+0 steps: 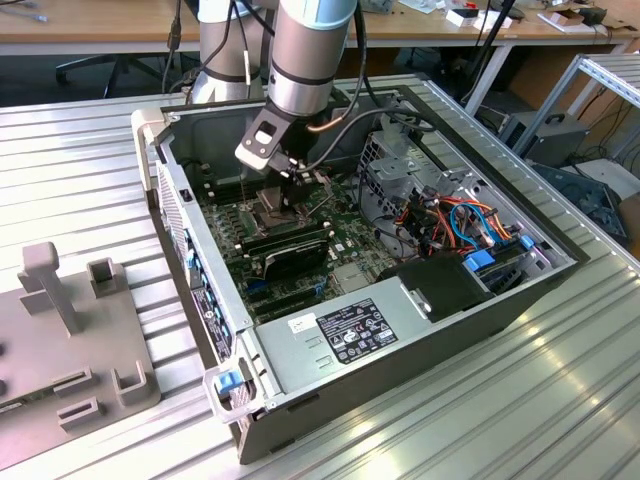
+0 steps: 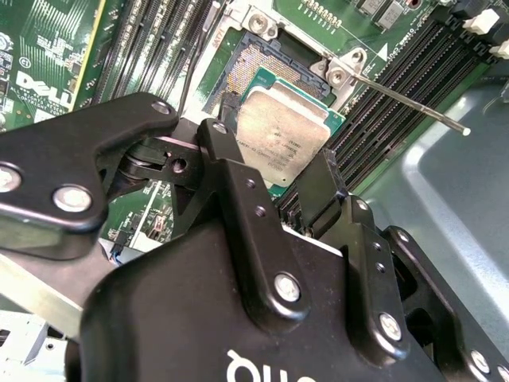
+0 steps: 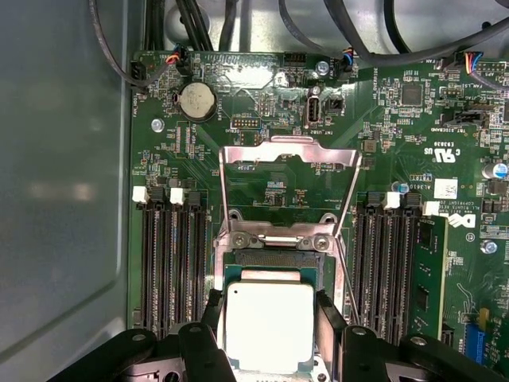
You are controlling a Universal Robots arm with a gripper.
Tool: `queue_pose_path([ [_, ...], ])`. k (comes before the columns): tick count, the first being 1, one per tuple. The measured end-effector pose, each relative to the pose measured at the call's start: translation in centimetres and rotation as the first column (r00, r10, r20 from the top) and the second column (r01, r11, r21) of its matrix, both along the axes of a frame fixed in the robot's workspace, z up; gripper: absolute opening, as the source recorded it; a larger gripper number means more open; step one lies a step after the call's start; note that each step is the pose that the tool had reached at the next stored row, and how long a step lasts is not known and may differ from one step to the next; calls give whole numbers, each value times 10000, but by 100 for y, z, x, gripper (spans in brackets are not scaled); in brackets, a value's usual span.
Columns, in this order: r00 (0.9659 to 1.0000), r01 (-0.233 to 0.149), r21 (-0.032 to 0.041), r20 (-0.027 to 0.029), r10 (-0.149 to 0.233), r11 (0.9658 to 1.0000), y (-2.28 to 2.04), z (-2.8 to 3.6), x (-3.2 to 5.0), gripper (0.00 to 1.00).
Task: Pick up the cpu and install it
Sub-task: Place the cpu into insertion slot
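The tool (image 2: 274, 155), closed to chip width, grips the cpu (image 3: 269, 318) by two opposite edges over the open socket (image 2: 254, 68). Lowered offset or tilted, it could bend the socket's contacts.

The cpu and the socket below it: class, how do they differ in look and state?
The cpu has a smooth silvery face; the socket shows a fine grid of contacts. The cpu is clamped in the gripper; the socket is fixed to the board, its frame raised. Both are square.
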State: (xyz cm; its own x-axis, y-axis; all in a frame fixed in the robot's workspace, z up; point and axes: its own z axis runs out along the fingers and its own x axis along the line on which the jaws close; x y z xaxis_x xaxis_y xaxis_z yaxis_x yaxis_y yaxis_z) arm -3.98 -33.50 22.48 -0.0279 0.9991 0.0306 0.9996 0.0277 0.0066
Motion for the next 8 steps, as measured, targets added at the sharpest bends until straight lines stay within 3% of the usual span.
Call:
queue_pose_path([
  [8,10000,1,1,0,-1,10000,0,-5,0,55],
])
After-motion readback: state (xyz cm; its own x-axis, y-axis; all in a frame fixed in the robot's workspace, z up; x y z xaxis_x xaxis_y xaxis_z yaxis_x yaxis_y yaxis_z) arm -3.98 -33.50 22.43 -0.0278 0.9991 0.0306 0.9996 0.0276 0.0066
